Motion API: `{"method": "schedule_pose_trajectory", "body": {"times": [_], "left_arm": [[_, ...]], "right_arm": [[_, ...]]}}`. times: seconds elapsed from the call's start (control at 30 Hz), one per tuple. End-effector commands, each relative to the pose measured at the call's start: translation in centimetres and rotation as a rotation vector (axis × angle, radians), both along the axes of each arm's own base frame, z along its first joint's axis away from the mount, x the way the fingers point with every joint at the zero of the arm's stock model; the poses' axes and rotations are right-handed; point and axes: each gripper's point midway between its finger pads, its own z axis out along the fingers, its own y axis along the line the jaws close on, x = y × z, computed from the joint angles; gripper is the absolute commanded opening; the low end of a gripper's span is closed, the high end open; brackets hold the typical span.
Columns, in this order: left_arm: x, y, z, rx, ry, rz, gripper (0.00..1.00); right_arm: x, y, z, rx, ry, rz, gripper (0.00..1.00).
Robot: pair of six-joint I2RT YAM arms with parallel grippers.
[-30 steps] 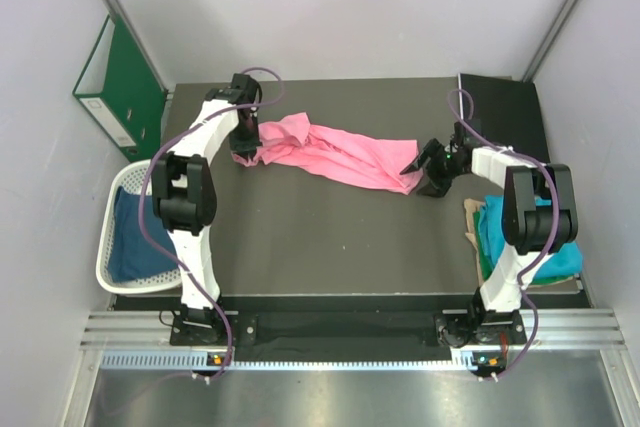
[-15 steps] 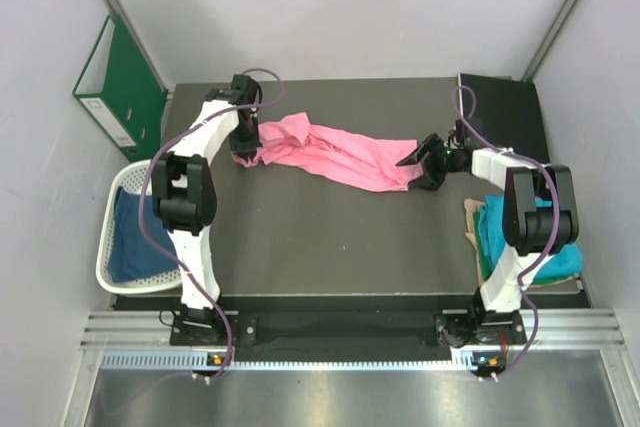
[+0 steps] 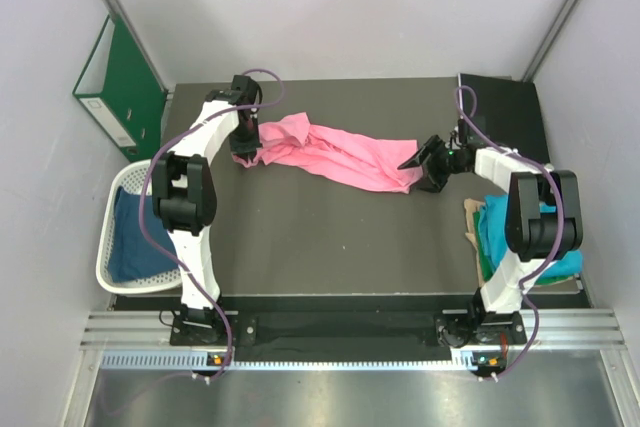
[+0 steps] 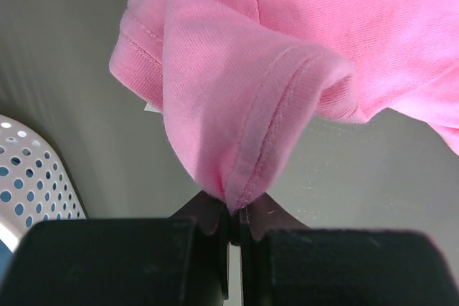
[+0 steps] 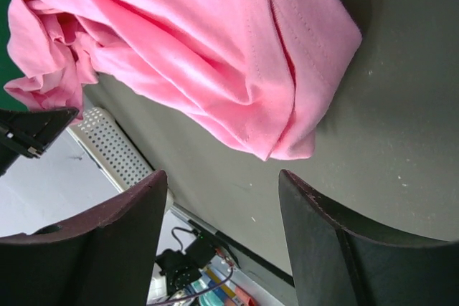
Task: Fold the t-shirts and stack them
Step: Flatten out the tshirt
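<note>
A bright pink t-shirt (image 3: 335,157) lies stretched in a long bunch across the back of the dark table (image 3: 330,237). My left gripper (image 3: 246,148) is shut on its left end; in the left wrist view the jaws pinch a hemmed fold of the pink t-shirt (image 4: 244,84) at the left gripper (image 4: 235,209). My right gripper (image 3: 421,169) stands open just off the shirt's right end, and the pink t-shirt (image 5: 215,48) lies ahead of the right gripper (image 5: 221,177), untouched. A dark blue t-shirt (image 3: 130,232) lies in the basket. A teal t-shirt (image 3: 530,237) lies at the right edge.
The white lattice basket (image 3: 107,265) sits off the table's left edge, also seen as the basket (image 4: 29,170). A green ring binder (image 3: 120,82) leans against the left wall. A black flat object (image 3: 505,112) lies at the back right. Tan cloth (image 3: 472,215) shows beside the teal shirt.
My right gripper has shifted slightly back toward the shirt's right end and its jaws have narrowed a little. The left gripper and the shirt have not moved.
</note>
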Motion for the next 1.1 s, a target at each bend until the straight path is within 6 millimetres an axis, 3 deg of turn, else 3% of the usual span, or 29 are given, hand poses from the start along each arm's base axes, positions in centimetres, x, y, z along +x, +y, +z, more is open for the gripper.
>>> {"method": "schedule_pose_trajectory", "body": {"times": [0.0, 0.43, 0.7, 1.07], "left_arm": [[0.3, 0.0, 0.1, -0.003, -0.017, -0.007, 0.00], [0.0, 0.0, -0.4, -0.002, -0.010, -0.013, 0.00], [-0.3, 0.3, -0.5, 0.010, -0.006, -0.011, 0.00], [-0.5, 0.4, -0.5, 0.015, -0.008, -0.011, 0.00]], "right_arm": [[1.2, -0.5, 3.5, -0.010, -0.100, -0.004, 0.64], [2.4, -0.5, 1.3, -0.002, -0.096, -0.032, 0.63], [1.9, -0.6, -1.3, -0.013, -0.057, -0.032, 0.63], [1.9, -0.2, -2.5, -0.007, -0.050, -0.020, 0.63]]}}
